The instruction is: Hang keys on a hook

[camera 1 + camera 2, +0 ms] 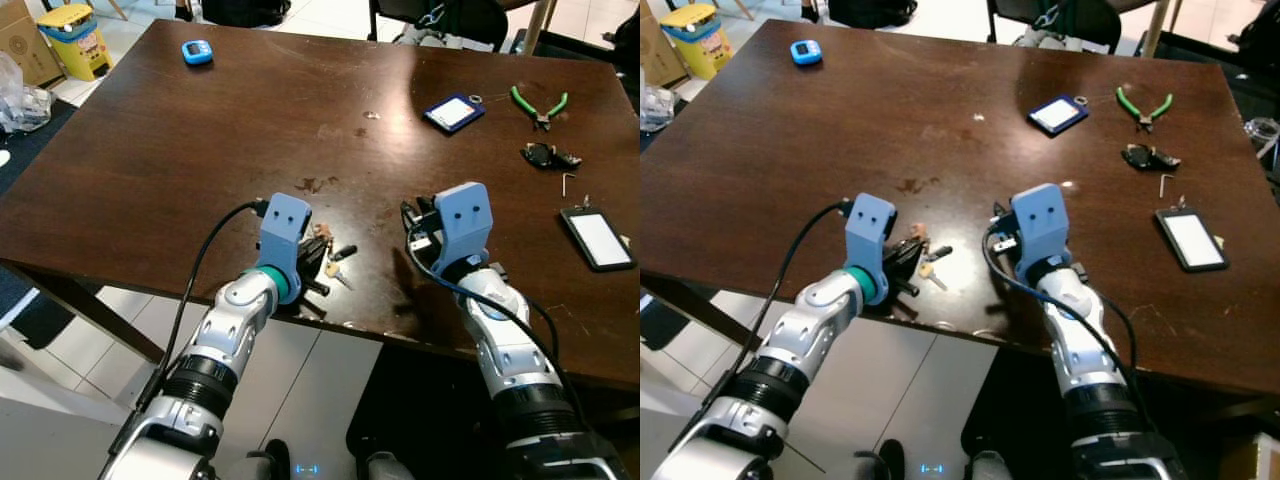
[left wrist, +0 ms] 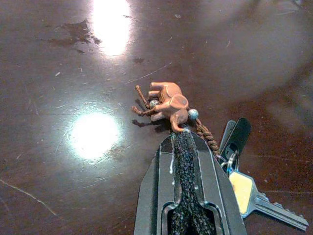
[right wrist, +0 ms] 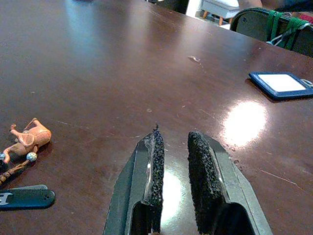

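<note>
A bunch of keys lies on the dark wooden table near its front edge: a black fob, a silver key with a yellow head, and a brown cord ending in an orange elephant charm. My left gripper rests low on the table with its fingers pressed together, the cord running past their right side. My right gripper hovers to the right of the keys, fingers a little apart with nothing between them. The charm also appears in the right wrist view.
Farther back on the table lie a blue timer, a blue card holder, green pliers, a black fob and a black-framed card. A yellow bin stands on the floor at the far left.
</note>
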Robot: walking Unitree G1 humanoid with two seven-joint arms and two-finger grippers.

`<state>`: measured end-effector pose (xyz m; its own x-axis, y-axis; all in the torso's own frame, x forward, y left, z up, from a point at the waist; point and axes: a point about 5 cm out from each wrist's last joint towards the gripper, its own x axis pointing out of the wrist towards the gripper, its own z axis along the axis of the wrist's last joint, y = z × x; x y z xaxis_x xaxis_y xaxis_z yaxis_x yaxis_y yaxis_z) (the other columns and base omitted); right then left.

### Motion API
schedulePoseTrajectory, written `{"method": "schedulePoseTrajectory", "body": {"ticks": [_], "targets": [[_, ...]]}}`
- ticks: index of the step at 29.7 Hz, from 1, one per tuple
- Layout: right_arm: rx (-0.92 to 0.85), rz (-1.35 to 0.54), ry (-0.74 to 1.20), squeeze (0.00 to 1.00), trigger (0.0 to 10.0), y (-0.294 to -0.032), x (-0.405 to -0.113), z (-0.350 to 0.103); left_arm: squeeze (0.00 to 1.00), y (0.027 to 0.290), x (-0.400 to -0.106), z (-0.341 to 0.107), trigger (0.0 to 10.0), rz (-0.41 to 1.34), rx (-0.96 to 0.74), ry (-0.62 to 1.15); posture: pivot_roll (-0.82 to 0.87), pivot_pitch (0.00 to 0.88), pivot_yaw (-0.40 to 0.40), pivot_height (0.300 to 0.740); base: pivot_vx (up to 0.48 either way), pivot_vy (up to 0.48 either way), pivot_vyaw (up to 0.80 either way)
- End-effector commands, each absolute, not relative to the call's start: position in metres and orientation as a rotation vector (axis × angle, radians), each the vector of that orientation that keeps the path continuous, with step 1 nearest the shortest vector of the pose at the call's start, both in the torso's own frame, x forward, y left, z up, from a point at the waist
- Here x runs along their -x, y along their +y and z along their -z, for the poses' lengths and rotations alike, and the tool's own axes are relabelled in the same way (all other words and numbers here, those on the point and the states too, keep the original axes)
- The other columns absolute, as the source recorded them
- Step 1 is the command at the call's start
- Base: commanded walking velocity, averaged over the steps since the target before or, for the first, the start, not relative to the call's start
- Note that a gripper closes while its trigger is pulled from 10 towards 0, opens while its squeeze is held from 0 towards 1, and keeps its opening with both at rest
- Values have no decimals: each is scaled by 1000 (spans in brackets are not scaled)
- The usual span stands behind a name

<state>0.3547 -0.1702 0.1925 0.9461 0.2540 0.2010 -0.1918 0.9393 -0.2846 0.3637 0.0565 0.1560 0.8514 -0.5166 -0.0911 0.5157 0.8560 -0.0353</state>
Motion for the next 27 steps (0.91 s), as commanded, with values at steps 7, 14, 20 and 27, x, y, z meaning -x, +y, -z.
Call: {"method": "schedulePoseTrajectory", "body": {"ticks": [7, 14, 20, 27], "targets": [[246, -228, -224, 0, 10000, -168, -353, -188, 0, 60, -357, -191, 10000, 482, 0, -73, -94, 230, 143, 740, 0, 0, 0], [232, -237, -234, 0, 10000, -163, -355, -190, 59, 66, -339, -220, 10000, 483, -72, -187, -76, 220, 138, 740, 0, 0, 0], [233, -236, -232, 0, 10000, -164, -357, -190, 1000, 70, -339, -211, 10000, 469, -74, -142, -72, 219, 136, 740, 0, 0, 0], [241, -224, -231, 0, 10000, -168, -358, -191, 1000, 60, -360, -209, 10000, 451, -23, -91, -89, 212, 141, 740, 0, 0, 0]]}}
